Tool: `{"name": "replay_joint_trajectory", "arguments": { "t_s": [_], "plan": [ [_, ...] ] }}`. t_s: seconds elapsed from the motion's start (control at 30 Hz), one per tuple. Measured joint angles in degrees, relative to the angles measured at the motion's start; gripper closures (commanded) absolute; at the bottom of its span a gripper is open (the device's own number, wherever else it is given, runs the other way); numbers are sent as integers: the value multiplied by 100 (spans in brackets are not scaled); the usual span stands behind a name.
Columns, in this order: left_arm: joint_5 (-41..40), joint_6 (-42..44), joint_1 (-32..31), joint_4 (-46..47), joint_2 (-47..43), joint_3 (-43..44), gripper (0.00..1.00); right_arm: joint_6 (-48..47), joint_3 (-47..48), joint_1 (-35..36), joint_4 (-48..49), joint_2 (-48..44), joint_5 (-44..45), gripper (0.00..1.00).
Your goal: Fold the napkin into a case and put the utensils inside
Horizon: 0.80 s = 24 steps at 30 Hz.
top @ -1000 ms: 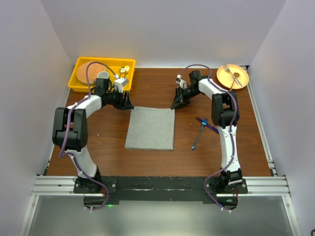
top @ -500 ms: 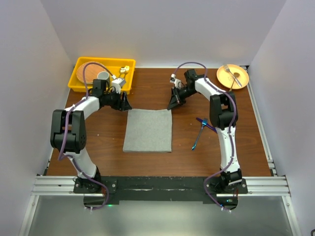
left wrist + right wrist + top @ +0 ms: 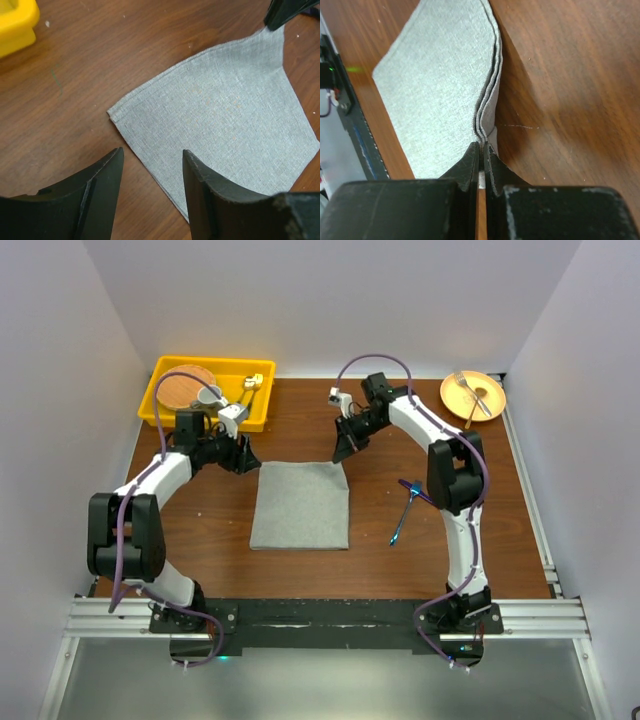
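Top external view, and the right tool (image 3: 342, 452) is pinched on the far right corner of the napkin (image 3: 300, 508), with that corner drawn up off the surface (image 3: 300, 420). Right wrist view backs it up: the fingers (image 3: 465, 165) are pressed together, and the grey cloth's stacked edges are clamped between them, several layers showing along the side. Over on the left, the left tool (image 3: 246, 462) hangs just beside the napkin's far left corner. Its fingers (image 3: 95, 200) stand apart, open above the cloth's left edge. The napkin itself lies mid-surface between the two arms, a folded grey rectangle. The blue-handled utensils (image 3: 408, 504) lie to its right, apart from it, crossed on the wood. A yellow bin (image 3: 170, 420) sits far left, an orange plate (image 3: 490, 405) far right.
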Motion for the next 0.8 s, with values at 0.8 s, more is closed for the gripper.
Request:
{"name": "replay_joint_trajectory", "arguments": {
  "t_s": [0.8],
  "plan": [
    [-341, -382, 358, 219, -702, -638, 45, -2649, -2092, 1156, 72, -1851, 1051, 100]
  ]
}}
